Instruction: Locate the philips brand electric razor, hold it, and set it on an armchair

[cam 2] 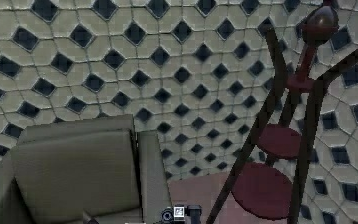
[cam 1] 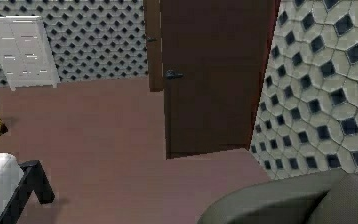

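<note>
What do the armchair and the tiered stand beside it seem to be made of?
The armchair: grey-green upholstery, matte, with softly rounded cushions, probably fabric. The tiered stand: dark reddish wood by its look, smooth with a slight sheen; it could be painted.

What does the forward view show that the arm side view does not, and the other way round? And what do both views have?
Forward view: a dark brown door, a white chest of drawers by the far wall, and a white thing on a black frame at the bottom left.
Arm side view: a dark red stand with round shelves, and a small white square with black marks at the bottom edge.
Both: the grey-green armchair, the diamond-patterned wall and the pinkish floor.
</note>
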Motion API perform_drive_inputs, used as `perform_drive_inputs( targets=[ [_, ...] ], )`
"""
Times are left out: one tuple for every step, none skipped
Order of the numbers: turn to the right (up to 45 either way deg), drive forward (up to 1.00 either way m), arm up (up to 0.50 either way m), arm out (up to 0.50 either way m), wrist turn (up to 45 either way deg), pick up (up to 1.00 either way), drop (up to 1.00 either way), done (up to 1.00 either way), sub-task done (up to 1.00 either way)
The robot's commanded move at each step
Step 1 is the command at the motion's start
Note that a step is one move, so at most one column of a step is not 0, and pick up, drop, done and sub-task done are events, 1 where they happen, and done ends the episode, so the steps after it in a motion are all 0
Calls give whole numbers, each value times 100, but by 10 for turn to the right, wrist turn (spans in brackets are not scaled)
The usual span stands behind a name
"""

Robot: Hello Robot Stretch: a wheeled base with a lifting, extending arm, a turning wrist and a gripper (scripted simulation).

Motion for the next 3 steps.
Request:
perform_drive_inputs(
  targets=[
    [0,0,-32,0,0,0,0,0,0],
    [0,0,0,0,0,0,100,0,0],
    [0,0,10,0,0,0,0,0,0]
  ],
)
